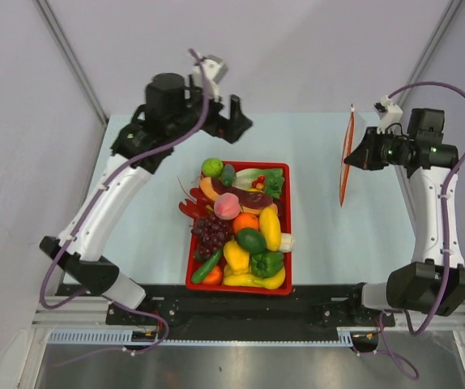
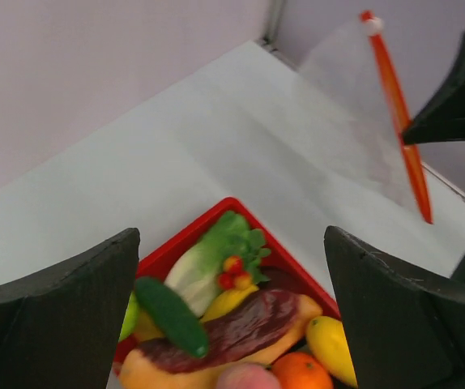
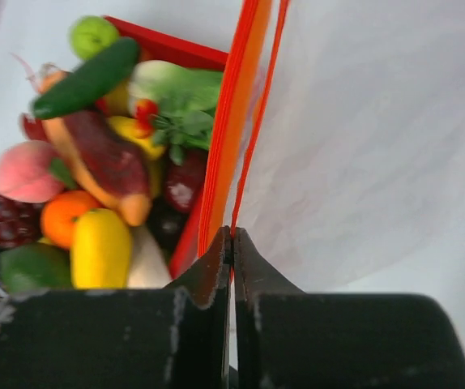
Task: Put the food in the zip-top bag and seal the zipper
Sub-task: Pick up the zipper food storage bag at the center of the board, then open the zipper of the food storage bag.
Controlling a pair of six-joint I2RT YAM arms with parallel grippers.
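Observation:
The food lies heaped in a red tray (image 1: 287,193) at mid-table: pink peach (image 1: 227,206), purple grapes (image 1: 210,232), orange (image 1: 245,221), yellow lemon (image 1: 270,228), dark green avocado piece (image 1: 251,240). My right gripper (image 1: 352,158) is shut on the orange-red zipper (image 1: 346,158) of the clear zip-top bag (image 3: 362,146). It holds the bag off the table to the right of the tray, and the bag hangs edge-on in the top view. My left gripper (image 1: 224,121) is open and empty above the tray's far end. In the left wrist view the zipper (image 2: 398,105) shows at upper right.
The tray also holds a red lobster (image 1: 188,203), a yellow pepper (image 1: 235,255), a green pepper (image 1: 266,263), a cabbage (image 1: 257,177) and a cucumber (image 2: 170,314). A black rail (image 1: 241,296) runs along the near table edge. Grey walls stand on the three other sides of the table.

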